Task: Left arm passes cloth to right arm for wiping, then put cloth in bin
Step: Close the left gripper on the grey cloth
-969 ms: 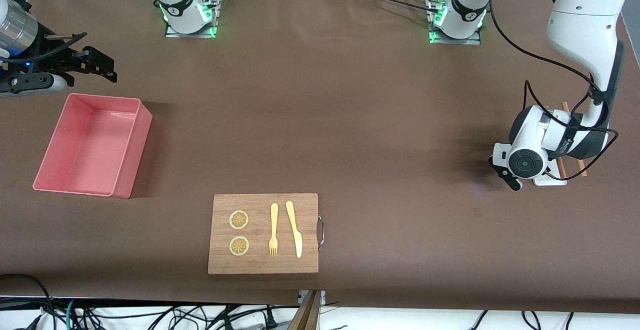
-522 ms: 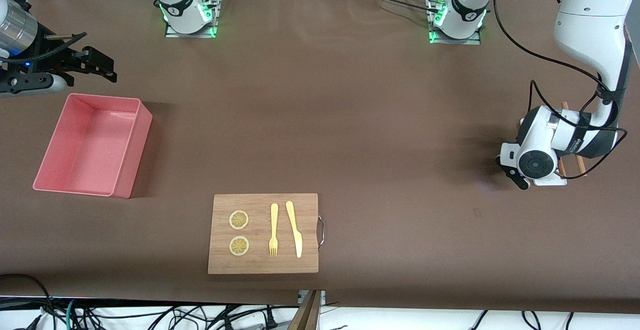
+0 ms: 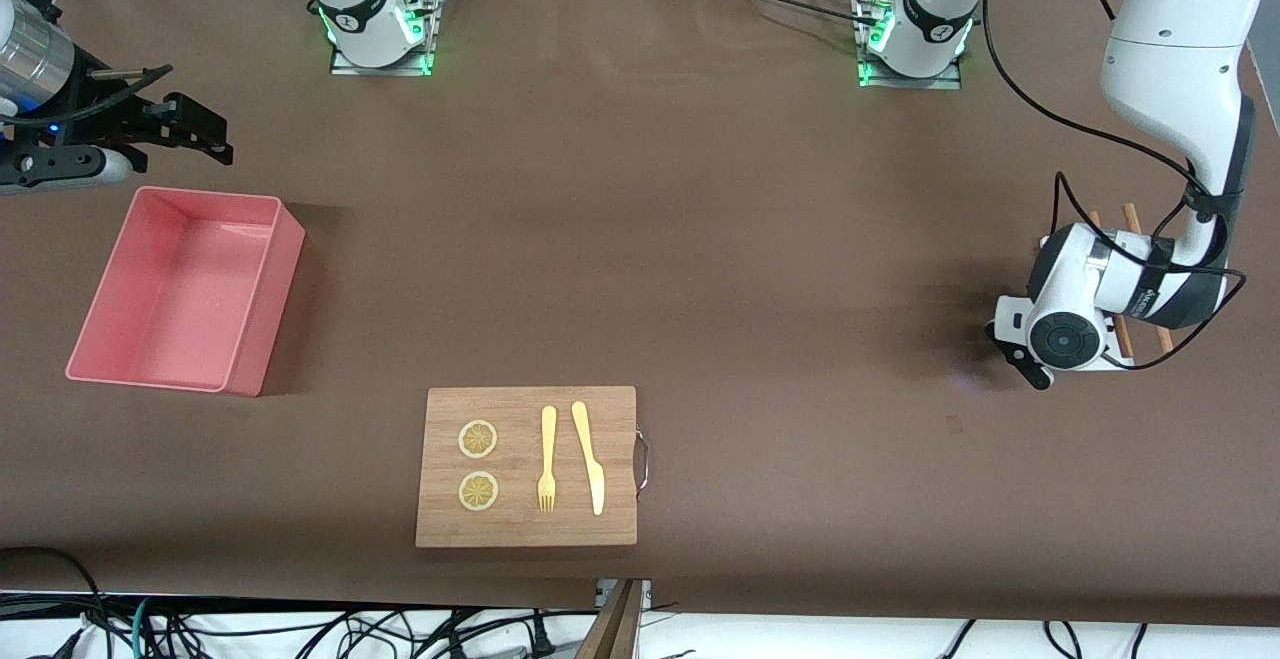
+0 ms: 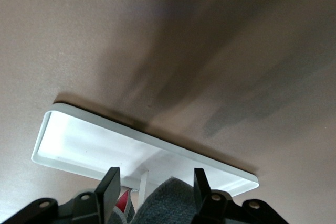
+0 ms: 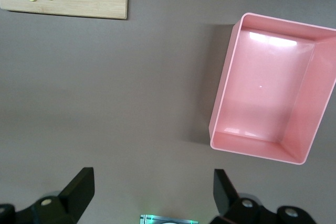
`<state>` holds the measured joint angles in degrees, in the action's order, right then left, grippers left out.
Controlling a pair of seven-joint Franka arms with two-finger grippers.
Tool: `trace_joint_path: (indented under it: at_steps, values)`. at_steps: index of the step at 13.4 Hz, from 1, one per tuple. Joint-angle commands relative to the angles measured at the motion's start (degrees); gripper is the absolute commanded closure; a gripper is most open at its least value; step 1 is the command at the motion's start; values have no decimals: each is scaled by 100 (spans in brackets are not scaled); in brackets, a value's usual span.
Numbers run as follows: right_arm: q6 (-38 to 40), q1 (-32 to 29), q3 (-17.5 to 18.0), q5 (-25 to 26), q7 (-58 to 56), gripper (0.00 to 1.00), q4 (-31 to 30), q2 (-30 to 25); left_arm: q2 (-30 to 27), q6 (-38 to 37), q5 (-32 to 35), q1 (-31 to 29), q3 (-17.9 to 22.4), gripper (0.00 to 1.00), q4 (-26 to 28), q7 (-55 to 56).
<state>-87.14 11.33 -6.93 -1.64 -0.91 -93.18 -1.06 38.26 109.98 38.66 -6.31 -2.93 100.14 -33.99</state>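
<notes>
The cloth [image 4: 168, 203], charcoal grey with a sliver of magenta at one edge, bulges up between my left gripper's [image 4: 155, 174] fingers. A gap shows between the cloth and one finger, so the jaws stand open around it. That gripper [image 3: 1022, 357] hangs low over a small white tray [image 4: 79, 140] at the left arm's end of the table; in the front view the wrist hides the cloth. My right gripper [image 3: 190, 134] waits open and empty over the table beside the pink bin [image 3: 250, 294]. The bin [image 5: 226, 98] holds nothing.
A wooden cutting board [image 3: 620, 439] with two lemon slices, a fork and a knife lies near the front edge. Two wooden sticks [image 3: 1130, 219] poke out from under the left wrist. Cables trail from the left arm's wrist.
The left wrist has shifted a little toward the left arm's end of the table and sits slightly lower in the front view. The right arm has not moved.
</notes>
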Motion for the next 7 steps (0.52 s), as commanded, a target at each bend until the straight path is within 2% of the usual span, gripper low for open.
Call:
trace_joint_path:
  at_steps: [1,4,5,7]
  values:
    - [92,-52,25,67,-85,0,124,53,85,-336,-122,34,29,36,-206,-169]
    - [92,-52,25,67,-85,0,124,53,189,-417,-209,-19,29,42,-241,-108]
    - [84,-61,25,67,-85,0,124,62,251,-416,-288,-10,29,48,-328,-82]
    - [92,-52,25,67,-85,0,124,62,252,-434,-307,-19,29,77,-329,-195]
